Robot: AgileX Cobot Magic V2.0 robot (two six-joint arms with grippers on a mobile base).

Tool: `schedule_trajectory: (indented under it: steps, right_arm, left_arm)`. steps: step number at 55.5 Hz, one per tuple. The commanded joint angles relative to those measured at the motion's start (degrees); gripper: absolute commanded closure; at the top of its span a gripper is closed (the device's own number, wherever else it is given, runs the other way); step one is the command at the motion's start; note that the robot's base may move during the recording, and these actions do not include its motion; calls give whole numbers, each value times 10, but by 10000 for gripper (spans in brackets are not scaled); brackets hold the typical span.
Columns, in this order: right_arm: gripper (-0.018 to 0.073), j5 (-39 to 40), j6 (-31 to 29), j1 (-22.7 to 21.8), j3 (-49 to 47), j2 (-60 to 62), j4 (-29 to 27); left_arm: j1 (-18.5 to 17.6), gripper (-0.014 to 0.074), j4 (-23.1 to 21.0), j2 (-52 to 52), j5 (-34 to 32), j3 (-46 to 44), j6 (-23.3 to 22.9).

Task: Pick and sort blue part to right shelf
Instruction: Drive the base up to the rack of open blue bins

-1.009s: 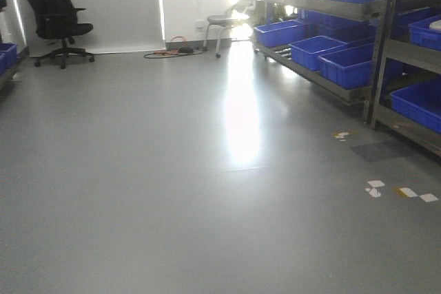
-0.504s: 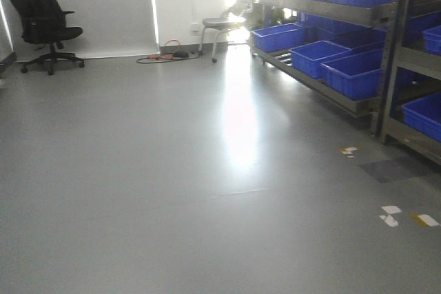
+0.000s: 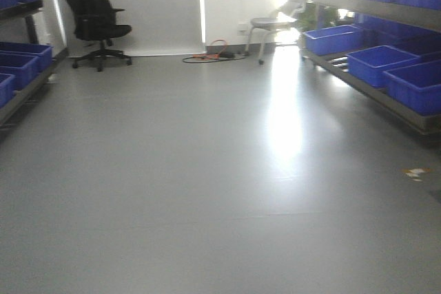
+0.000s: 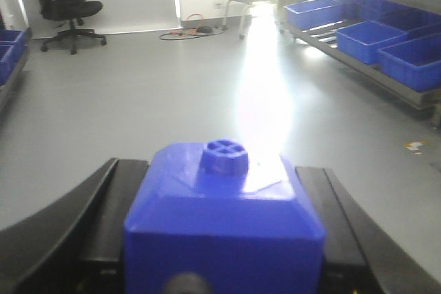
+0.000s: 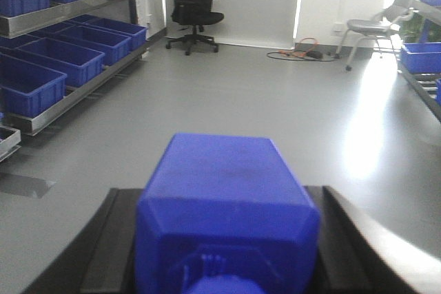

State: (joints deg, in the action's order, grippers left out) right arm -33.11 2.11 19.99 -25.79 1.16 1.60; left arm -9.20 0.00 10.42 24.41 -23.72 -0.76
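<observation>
Wrist views only. The left gripper has two matte black jaws with flat inner faces and outer edges flaring in a wide curve toward the base. A blurred dark round bit sits low centre. The right gripper has the same black jaws and flare.

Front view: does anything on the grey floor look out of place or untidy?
A loose orange cable lies in loops on the floor by the back wall, beside the grey metal stool. A small white-and-orange tape scrap sits near the right shelf. Nothing looks spilled.

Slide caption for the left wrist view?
Left claw holding a blue part over grey floor, right shelf with blue bins ahead.
</observation>
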Motion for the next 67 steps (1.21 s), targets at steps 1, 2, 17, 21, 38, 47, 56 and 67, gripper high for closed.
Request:
schedule_trajectory:
  steps: [1,2,17,21,38,47,56,67]
  right_arm:
    - [375,55,-6,0,-13,0,4]
    - [375,55,-6,0,-13,0,4]
    - [375,55,-6,0,-13,0,4]
    - [375,55,-6,0,-13,0,4]
    - [375,55,-6,0,-13,0,4]
    - [375,55,-6,0,-13,0,4]
    - [375,55,-6,0,-13,0,4]
    - [375,55,-6,0,-13,0,4]
  left_arm:
    - [0,264,-4,9,-55,-18,1]
    - [0,265,-4,9,-55,-18,1]
    - [0,265,-4,9,-55,-18,1]
    - [0,264,-4,9,-55,-18,1]
    - [0,264,-4,9,-55,-18,1]
    - [0,265,-4,9,-55,-18,1]
    - [0,264,-4,9,-55,-18,1]
    - [0,265,-4,9,-55,-18,1]
